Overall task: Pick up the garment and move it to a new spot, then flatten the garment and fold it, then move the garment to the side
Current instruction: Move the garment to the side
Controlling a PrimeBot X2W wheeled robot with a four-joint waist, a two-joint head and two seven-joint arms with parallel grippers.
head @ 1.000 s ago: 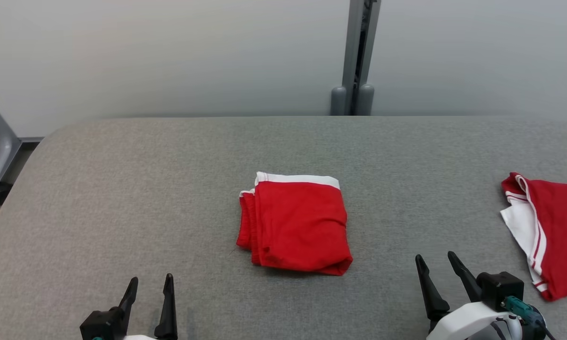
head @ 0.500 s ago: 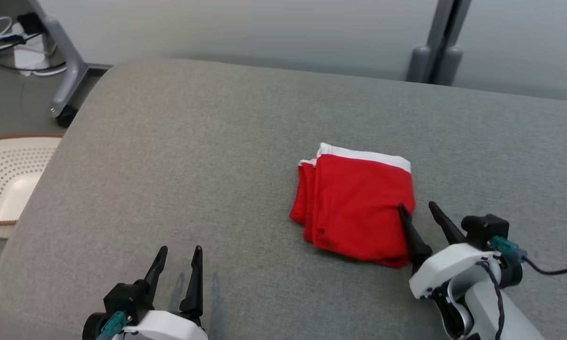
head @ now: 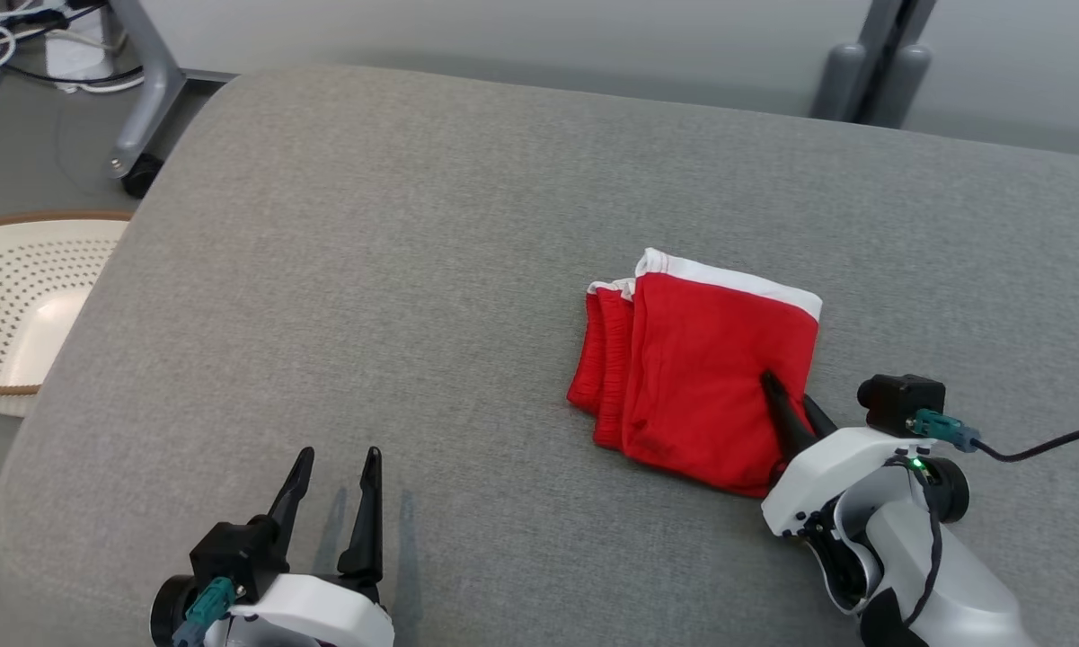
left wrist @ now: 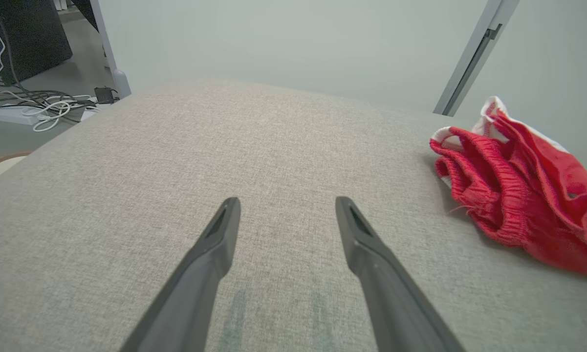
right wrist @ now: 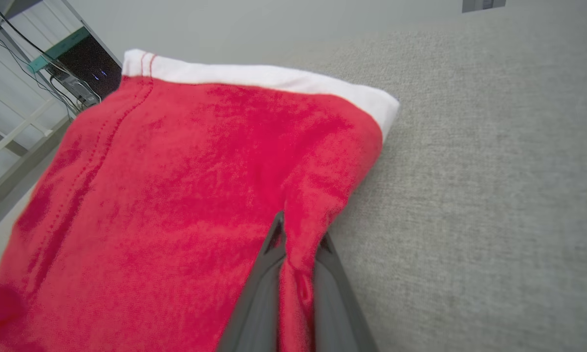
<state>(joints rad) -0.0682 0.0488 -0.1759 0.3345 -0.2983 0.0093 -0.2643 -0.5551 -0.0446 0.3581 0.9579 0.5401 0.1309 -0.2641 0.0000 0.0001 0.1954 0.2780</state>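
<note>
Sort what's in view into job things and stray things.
Job: red garment, folded on the grey table; right claw, shut on its edge; left claw, open.
Lying about: perforated basket; floor cables; wheeled stand leg.

Left gripper (head: pixel 339 455) is hovering low at the robot's near left, its two dark fingers pointing forward and standing wide apart. Right arm is reaching forward and inward, its white wrist (head: pixel 826 467) tilting down behind the gripper. Right gripper (head: pixel 786 390) is pinching a fold at the edge of the red garment (head: pixel 701 359), its fingers (right wrist: pixel 256 303) pressing together with cloth bunching between them.
</note>
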